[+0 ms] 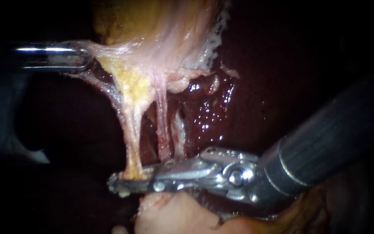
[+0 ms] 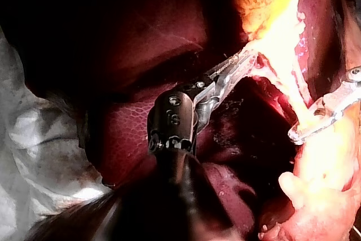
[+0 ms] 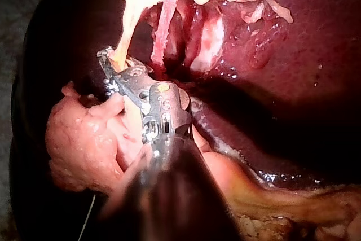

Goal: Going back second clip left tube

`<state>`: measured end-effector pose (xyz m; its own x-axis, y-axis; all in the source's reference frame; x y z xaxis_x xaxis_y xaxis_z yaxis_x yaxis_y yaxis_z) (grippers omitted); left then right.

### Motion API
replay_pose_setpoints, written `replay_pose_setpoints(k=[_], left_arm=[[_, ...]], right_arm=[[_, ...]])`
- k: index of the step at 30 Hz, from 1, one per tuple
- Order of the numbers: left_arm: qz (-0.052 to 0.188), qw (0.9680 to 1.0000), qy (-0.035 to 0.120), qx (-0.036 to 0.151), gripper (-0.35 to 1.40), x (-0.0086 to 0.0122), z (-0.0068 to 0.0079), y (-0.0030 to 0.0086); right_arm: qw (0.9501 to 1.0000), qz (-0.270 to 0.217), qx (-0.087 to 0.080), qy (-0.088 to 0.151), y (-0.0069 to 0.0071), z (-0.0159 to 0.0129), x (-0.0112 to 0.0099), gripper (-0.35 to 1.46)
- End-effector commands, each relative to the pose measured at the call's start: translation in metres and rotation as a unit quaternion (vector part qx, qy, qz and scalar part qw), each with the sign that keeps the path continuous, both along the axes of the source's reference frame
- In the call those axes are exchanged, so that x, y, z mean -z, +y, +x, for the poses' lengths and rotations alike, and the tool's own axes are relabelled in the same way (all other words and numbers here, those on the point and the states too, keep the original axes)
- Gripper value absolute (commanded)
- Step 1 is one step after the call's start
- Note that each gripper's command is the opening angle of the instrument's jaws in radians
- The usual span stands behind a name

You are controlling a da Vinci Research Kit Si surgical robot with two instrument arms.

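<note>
The yellowish left tube (image 1: 131,130) runs down from the gallbladder (image 1: 161,26), with the thinner pink right tube (image 1: 163,125) beside it. My right instrument (image 1: 124,183) reaches in from the right. Its long jaws are open, with a narrow gap, and the lower end of the left tube sits between them. In the right wrist view the right instrument (image 3: 113,63) has the tube (image 3: 128,26) at its jaw tips. My left instrument (image 1: 81,58) is shut on the gallbladder's pale tissue and holds it stretched to the left; the left wrist view shows the left instrument (image 2: 237,69) gripping that tissue. I make out no clip.
Dark red liver (image 1: 282,65) lies behind and to the right of the tubes, wet and raw just beside them. A pale pink lump of tissue (image 1: 174,214) sits right under the right instrument's jaws. White cloth (image 2: 34,139) lies beside the liver.
</note>
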<state>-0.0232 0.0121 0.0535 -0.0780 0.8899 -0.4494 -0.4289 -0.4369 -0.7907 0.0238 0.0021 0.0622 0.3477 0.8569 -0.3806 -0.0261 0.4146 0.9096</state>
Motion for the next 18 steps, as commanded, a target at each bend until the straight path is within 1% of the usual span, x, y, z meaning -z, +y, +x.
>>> replay_pose_setpoints(k=[1, 3, 5, 7, 8, 10, 13, 14, 16, 18], left_arm=[[0.000, 1.0000, 0.000, 0.000, -0.35, 0.0000, 0.0000, 0.0000], [0.000, 1.0000, 0.000, 0.000, -0.35, 0.0000, 0.0000, 0.0000], [0.000, 1.0000, 0.000, 0.000, -0.35, 0.0000, 0.0000, 0.0000], [0.000, 1.0000, 0.000, 0.000, -0.35, 0.0000, 0.0000, 0.0000], [0.000, 1.0000, 0.000, 0.000, -0.35, 0.0000, 0.0000, 0.0000], [0.000, 1.0000, 0.000, 0.000, -0.35, 0.0000, 0.0000, 0.0000], [0.000, 1.0000, 0.000, 0.000, -0.35, 0.0000, 0.0000, 0.0000], [0.000, 1.0000, 0.000, 0.000, -0.35, 0.0000, 0.0000, 0.0000], [0.000, 1.0000, 0.000, 0.000, -0.35, 0.0000, 0.0000, 0.0000], [0.000, 1.0000, 0.000, 0.000, -0.35, 0.0000, 0.0000, 0.0000]], right_arm=[[1.0000, 0.000, 0.000, 0.000, 0.0000, -0.0001, -0.0001, -0.35], [1.0000, -0.001, 0.000, -0.002, -0.0001, 0.0000, -0.0001, -0.31], [0.9999, -0.005, -0.004, 0.009, -0.0001, 0.0000, -0.0001, 0.03], [0.9998, -0.012, -0.008, 0.017, 0.0001, 0.0003, -0.0002, 0.29], [0.9997, -0.016, -0.009, 0.017, 0.0001, 0.0004, -0.0003, 0.34], [0.9995, -0.027, -0.013, 0.015, 0.0002, 0.0005, -0.0005, 0.40], [0.9976, -0.065, -0.020, 0.014, 0.0005, 0.0004, -0.0009, 0.45], [0.9958, -0.088, -0.024, 0.013, 0.0007, 0.0004, -0.0012, 0.46], [0.9930, -0.114, -0.031, 0.009, 0.0011, 0.0002, -0.0015, 0.48], [0.9884, -0.147, -0.036, 0.008, 0.0015, 0.0000, -0.0020, 0.49]])
